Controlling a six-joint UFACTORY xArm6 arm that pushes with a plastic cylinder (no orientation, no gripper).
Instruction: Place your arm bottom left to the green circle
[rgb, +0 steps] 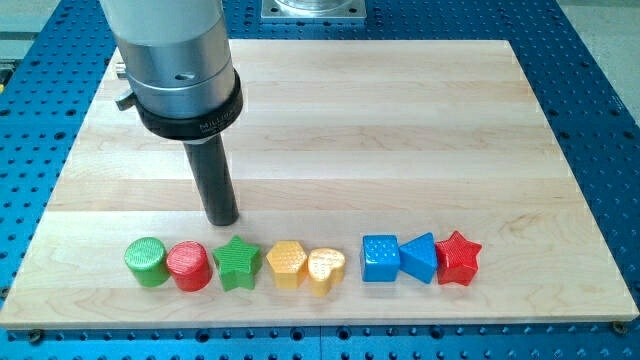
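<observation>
Green circle (146, 261) noted below-left of my tip (222, 220); no jaws fitted, nothing touched. Tip to be routed leftward around circle, contact avoided.

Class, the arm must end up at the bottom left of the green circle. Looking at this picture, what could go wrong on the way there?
1. My tip stands just above the green star and red circle; a straight path would likely push the green circle.
2. The green circle touches the red circle, so a knock could shift it.
3. It sits near the board edge, leaving little room.
</observation>
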